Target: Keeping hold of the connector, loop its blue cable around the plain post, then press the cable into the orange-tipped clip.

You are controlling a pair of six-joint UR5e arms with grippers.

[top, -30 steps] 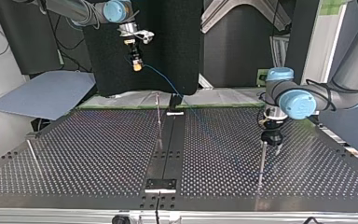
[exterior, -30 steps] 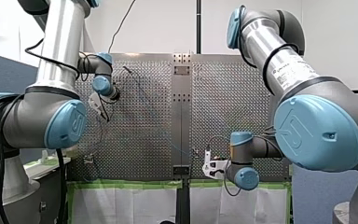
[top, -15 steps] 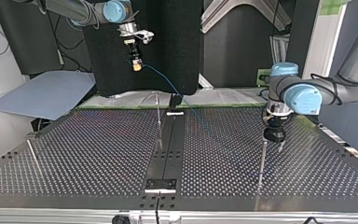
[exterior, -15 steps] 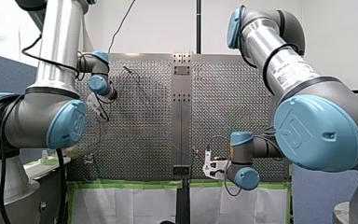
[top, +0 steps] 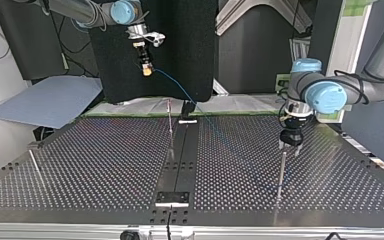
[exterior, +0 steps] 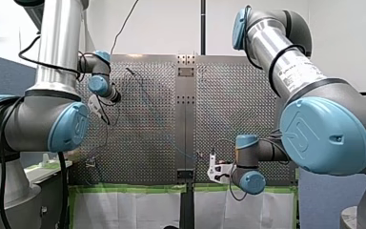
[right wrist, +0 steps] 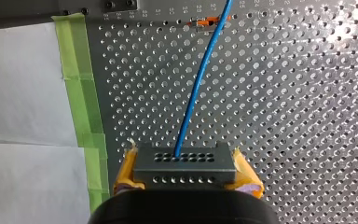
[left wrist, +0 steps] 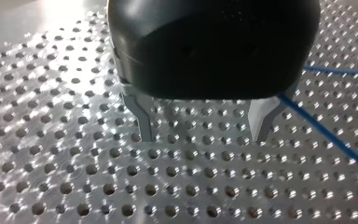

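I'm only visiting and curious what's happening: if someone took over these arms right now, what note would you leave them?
My right gripper: jaws shut on the grey connector, raised above the perforated table.
My left gripper: jaws open, empty, near a thin upright post.
Blue cable runs from the connector toward the orange-tipped clip; whether it is seated is unclear.
Done: connector held. Left: no loop around the post shows, so loop it, then press into the clip.

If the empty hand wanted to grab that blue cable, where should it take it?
Probably the straight stretch of blue cable beside my left hand, from above, straddling it: it runs thin and unobstructed there. My right hand holds the connector end.
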